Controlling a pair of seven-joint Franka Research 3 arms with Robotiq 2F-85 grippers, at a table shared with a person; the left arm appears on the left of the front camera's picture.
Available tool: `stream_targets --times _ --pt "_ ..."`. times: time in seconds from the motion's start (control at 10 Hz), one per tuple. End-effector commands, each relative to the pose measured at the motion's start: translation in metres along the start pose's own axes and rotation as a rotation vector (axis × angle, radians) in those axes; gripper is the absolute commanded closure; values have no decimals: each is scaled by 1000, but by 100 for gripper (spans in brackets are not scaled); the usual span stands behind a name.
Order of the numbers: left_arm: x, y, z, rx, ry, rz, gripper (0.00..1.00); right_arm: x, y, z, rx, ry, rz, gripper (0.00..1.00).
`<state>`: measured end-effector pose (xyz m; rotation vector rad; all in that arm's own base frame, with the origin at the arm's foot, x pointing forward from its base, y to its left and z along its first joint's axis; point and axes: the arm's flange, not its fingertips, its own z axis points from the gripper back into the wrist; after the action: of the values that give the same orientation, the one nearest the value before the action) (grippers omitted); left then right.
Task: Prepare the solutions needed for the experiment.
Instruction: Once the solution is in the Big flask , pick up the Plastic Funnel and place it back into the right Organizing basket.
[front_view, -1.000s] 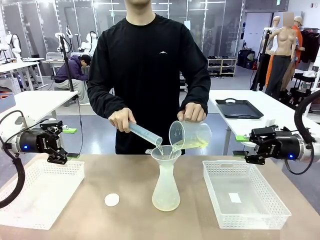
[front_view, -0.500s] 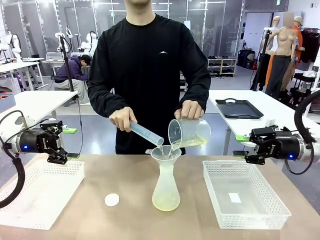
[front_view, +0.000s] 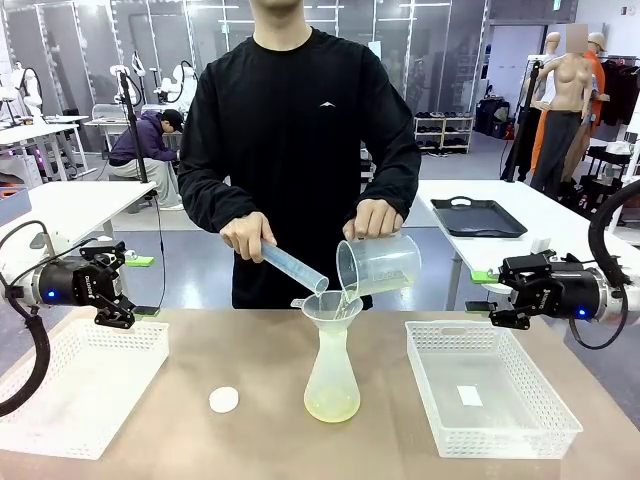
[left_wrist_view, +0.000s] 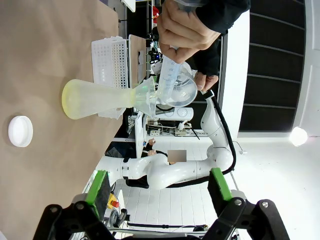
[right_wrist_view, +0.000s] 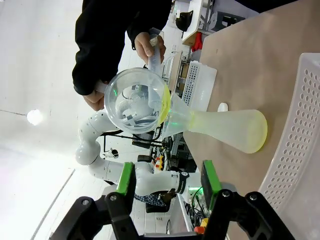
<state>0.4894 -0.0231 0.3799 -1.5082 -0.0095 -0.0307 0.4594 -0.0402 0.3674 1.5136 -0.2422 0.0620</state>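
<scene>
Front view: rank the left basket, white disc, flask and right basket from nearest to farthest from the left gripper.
1. Left basket, right by the left gripper, on the table's left side.
2. White disc, left of centre.
3. Flask, at the table's centre.
4. Right basket, on the right side.

Pale yellow-green solutions (front_view: 331, 408) pool shallowly in the upright flask (front_view: 331, 365) and tilted beaker (front_view: 382, 262).

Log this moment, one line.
person: beaker and graduated cylinder tipped over flask funnel, solution pouring | left gripper open | right gripper open
</scene>
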Motion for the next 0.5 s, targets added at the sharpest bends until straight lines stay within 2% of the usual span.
stream_targets --times 0.0,0.4 --pt "0 -2 0 -4 -2 -1 0 0 0 0 2 0 0 33" --pt "0 -2 0 -4 -2 -1 0 0 0 0 2 0 0 33"
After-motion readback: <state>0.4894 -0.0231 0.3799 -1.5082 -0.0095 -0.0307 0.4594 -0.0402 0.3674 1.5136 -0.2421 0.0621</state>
